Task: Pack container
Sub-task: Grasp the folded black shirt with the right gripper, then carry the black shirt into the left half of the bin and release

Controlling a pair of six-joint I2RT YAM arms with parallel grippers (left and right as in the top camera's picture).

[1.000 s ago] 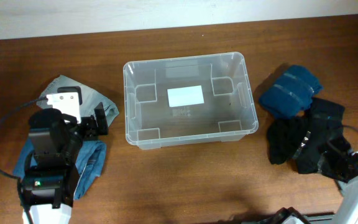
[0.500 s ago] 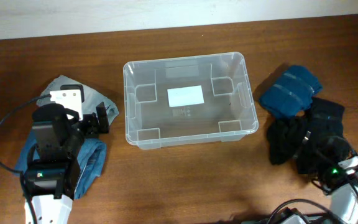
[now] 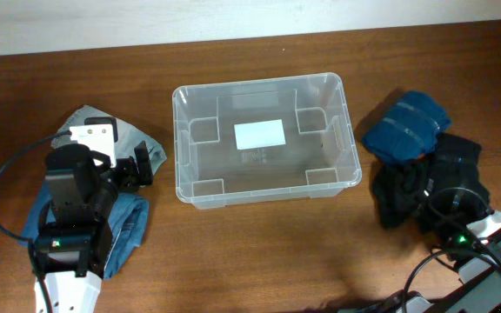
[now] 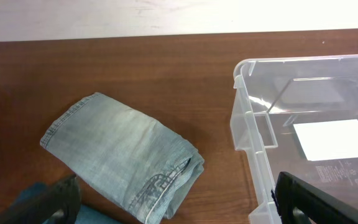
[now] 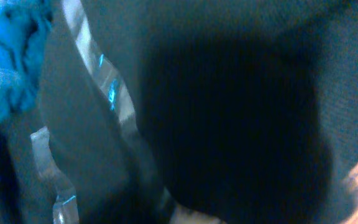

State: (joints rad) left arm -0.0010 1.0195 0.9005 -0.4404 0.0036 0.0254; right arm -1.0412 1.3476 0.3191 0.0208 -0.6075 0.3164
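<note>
- Arms sit nearest to me, one at each lower corner of the overhead view.
- My right pincer (image 3: 446,217) has slid a little further onto the black clothes (image 3: 429,178) since half a second ago. Its own camera shows only dark cloth and a bit of blue, all blurry. I cannot tell if its fingers are apart or together.
- My left pincer (image 4: 176,190) has not moved. Its two fingers are wide apart, and only their dark tips show at the bottom of the wrist view.
- A folded pale jeans piece (image 4: 126,155) lies just ahead of it. My arm hides part of a bluer cloth (image 3: 130,228).
- The container (image 3: 263,139) stands in the middle of the table (image 3: 259,252), in the same spot as before, with its white label (image 3: 260,134) on its floor. The left wrist view cuts off its right part.
- A folded blue cloth (image 3: 407,126) lies further back on the right, touching the black clothes.
</note>
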